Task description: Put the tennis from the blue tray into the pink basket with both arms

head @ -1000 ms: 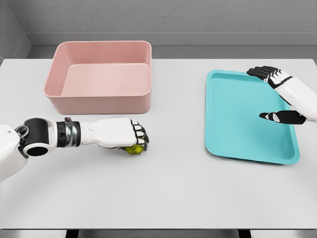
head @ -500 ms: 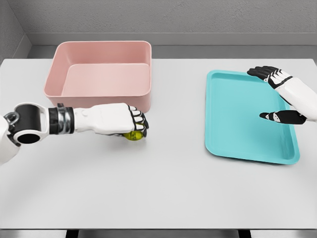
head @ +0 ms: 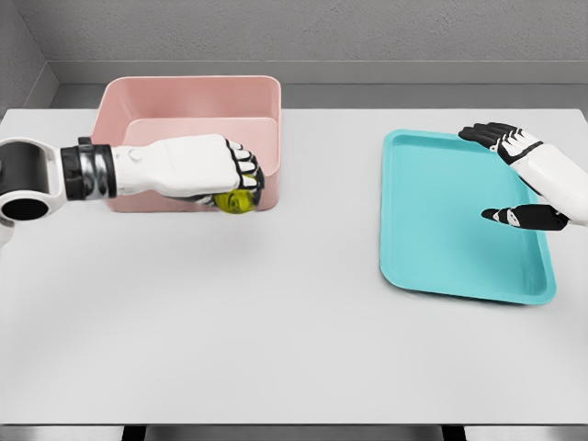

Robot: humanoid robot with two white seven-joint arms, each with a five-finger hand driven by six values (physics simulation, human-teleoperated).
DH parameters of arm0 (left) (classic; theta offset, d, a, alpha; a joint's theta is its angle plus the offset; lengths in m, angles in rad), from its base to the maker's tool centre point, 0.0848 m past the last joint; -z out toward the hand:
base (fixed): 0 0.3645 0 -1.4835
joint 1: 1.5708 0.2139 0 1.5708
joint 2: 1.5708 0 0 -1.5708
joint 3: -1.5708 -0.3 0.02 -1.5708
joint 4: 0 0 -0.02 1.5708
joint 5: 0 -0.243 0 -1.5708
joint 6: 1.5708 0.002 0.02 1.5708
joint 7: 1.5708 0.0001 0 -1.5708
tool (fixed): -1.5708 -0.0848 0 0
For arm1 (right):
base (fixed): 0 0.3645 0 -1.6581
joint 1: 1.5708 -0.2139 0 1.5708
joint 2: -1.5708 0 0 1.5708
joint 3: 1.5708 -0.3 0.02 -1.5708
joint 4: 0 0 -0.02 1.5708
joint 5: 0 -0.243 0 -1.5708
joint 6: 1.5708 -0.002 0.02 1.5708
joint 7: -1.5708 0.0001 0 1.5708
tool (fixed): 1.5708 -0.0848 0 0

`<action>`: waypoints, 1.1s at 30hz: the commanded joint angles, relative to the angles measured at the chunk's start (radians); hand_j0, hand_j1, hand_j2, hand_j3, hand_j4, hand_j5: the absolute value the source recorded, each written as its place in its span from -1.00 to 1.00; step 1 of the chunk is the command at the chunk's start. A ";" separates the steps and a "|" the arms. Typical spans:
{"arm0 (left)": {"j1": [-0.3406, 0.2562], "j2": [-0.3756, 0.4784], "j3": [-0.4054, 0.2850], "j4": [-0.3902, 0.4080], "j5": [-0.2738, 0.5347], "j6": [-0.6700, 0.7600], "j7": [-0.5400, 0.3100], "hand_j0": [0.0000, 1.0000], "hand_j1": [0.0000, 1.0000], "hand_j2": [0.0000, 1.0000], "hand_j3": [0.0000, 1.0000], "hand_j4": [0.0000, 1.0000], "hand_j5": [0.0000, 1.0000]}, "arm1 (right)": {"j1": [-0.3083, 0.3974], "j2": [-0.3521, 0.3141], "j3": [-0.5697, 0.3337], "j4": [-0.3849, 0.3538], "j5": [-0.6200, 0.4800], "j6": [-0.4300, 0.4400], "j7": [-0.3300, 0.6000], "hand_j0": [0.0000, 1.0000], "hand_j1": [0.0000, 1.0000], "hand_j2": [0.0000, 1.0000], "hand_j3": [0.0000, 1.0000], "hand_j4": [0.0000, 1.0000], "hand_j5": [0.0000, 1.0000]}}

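Item: tennis ball [head: 235, 200], yellow-green. Location: held under the left hand [head: 197, 167], in front of the near wall of the pink basket [head: 188, 96], not yet inside it. It appears to be off the tabletop [head: 294, 349], though the height is hard to judge.

Item: left hand. Fingers curled closed around the ball from above, knuckles toward the basket's right front corner.

Item: right hand [head: 528, 179]. Location: over the far right edge of the blue tray [head: 441, 230], well apart from the basket. Fingers spread, holding nothing.

Item: blue tray. Location: right of the basket, well apart. Nothing lying in it.

Item: pink basket. Nothing visible in the part of its interior that shows; the forearm covers part of the front wall.

Risk, as judged: the ball sits low in the grip, close to the front wall. If the hand advances without enough lift, ball or fingers could strike the rim and loosen the hold, or push the basket back. Releasing early would drop the ball on the tabletop, where it would roll.

Markings: no brand, label or writing legible on any item.
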 commanded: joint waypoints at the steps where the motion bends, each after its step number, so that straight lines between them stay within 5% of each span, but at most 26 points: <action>1: -0.006 0.000 0.003 0.031 0.017 0.001 0.001 0.00 0.00 0.00 0.00 0.00 0.00 | 0.002 -0.001 0.000 0.003 -0.008 0.002 -0.001 1.00 1.00 1.00 1.00 1.00 1.00; 11: -0.074 -0.011 0.025 0.176 0.040 0.001 0.001 0.00 0.00 0.00 0.00 0.00 0.00 | 0.002 -0.001 0.000 0.002 -0.008 0.002 0.002 1.00 1.00 1.00 1.00 1.00 1.00; 23: -0.137 -0.110 0.120 0.482 0.051 0.001 0.001 0.00 0.00 0.00 0.00 0.00 0.00 | 0.002 -0.001 0.000 0.002 -0.008 0.002 -0.001 1.00 1.00 1.00 1.00 1.00 1.00; 25: -0.140 -0.119 0.128 0.515 0.051 0.001 0.002 0.17 0.17 0.17 0.17 0.17 0.17 | 0.002 -0.001 0.000 0.003 -0.008 0.002 -0.001 1.00 1.00 1.00 1.00 1.00 1.00; 27: -0.146 -0.130 0.140 0.531 0.054 0.001 0.010 1.00 1.00 1.00 1.00 1.00 1.00 | 0.002 -0.001 0.000 0.003 -0.008 0.002 0.003 1.00 1.00 1.00 1.00 1.00 1.00; 33: -0.126 -0.116 0.140 0.495 0.080 0.001 0.010 1.00 1.00 1.00 1.00 1.00 1.00 | 0.002 -0.001 0.000 0.006 -0.008 0.002 0.003 1.00 1.00 1.00 1.00 1.00 1.00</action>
